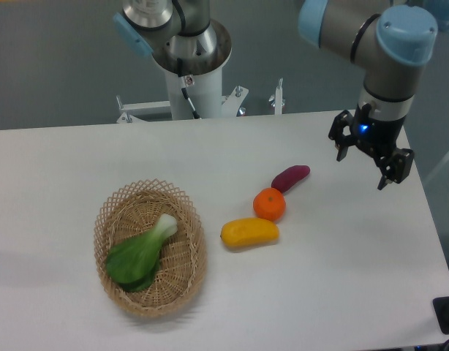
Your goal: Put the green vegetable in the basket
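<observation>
We note the green vegetable (140, 254) lying inside the basket (115, 208), on its woven bottom. Its pale stem end points up and to the right, toward the far rim; its broad green leaves spread toward the near left side. Leaves overlap one another, so we cannot tell how many there are.

The basket sits on the left part of the white table (327, 292), well apart from the arm's working end.

The gripper (363, 159) hangs over the far right part of the table, near the right edge. We see its two dark fingers spread apart with clear space between them. Nothing is held. A small blue light shows on the body just above the fingers. The arm's grey and light-blue joints rise above it toward the top right of the view.

Between basket and gripper lie three other items in a loose diagonal line. A yellow oblong vegetable (249, 232) is nearest the basket, just beside its right rim but apart from it. An orange round fruit (269, 204) sits just beyond the yellow piece. A purple vegetable (290, 177) lies next to the orange one, angled up to the right.

The robot's pedestal (189, 88) stands behind the table's far edge.
</observation>
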{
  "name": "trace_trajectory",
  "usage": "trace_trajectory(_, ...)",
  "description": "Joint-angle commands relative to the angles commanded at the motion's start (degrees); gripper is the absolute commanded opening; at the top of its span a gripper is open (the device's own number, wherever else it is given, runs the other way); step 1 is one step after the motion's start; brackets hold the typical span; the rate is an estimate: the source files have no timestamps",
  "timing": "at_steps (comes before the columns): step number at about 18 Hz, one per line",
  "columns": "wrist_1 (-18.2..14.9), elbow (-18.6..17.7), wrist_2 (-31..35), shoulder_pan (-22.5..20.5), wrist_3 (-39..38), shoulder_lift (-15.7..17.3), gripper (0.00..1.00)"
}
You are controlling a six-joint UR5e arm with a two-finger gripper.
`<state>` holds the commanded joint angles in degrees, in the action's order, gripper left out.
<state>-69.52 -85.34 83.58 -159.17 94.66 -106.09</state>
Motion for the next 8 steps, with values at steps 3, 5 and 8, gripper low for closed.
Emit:
trace_trajectory(3, 0.0, 0.0, -0.09, 0.0, -0.09, 0.44, 0.99)
trace_trajectory(5, 0.09, 0.0, -0.44, 0.17, -0.61, 0.44, 0.99)
trace_trajectory(8, 0.09, 0.09, -0.44, 0.18, -0.79, 0.44, 0.99)
